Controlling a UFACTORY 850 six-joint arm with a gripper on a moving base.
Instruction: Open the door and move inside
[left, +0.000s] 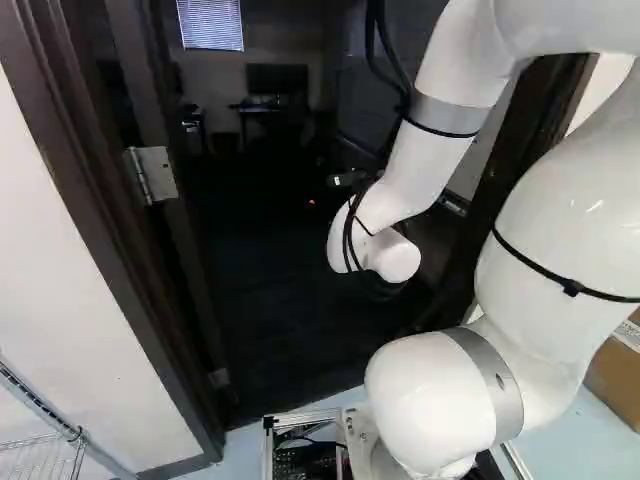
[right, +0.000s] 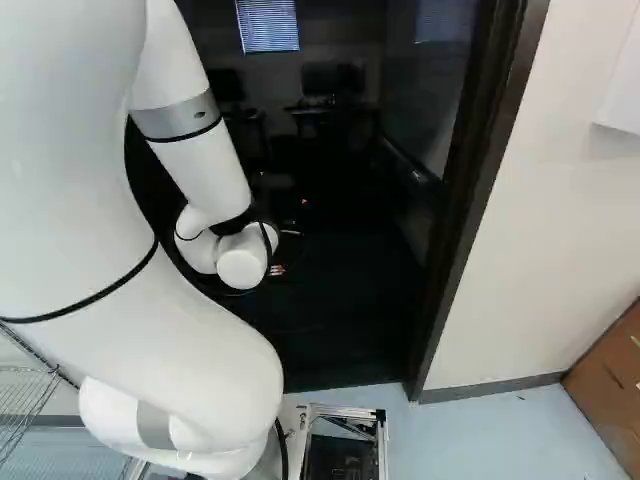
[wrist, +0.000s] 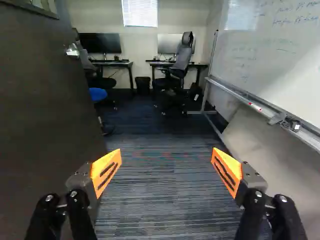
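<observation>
White robot arm (left: 425, 165) reaches through a dark door frame (right: 472, 200), its gripper (wrist: 166, 165) empty and spread wide above the carpet (wrist: 160, 190). Beside it the door (wrist: 40, 110) stands swung into the office, handle (wrist: 71, 50) unheld, while the wheeled base (right: 382, 450) sits just outside the threshold. With the opening apparently done, moving inside looks to be the step in hand, calling for a slow, straight drive forward, arm clear of both door and whiteboard (wrist: 270, 55).

Bright window (wrist: 139, 12), whiteboard (wrist: 272, 55), striped dark carpet (wrist: 160, 185)
</observation>
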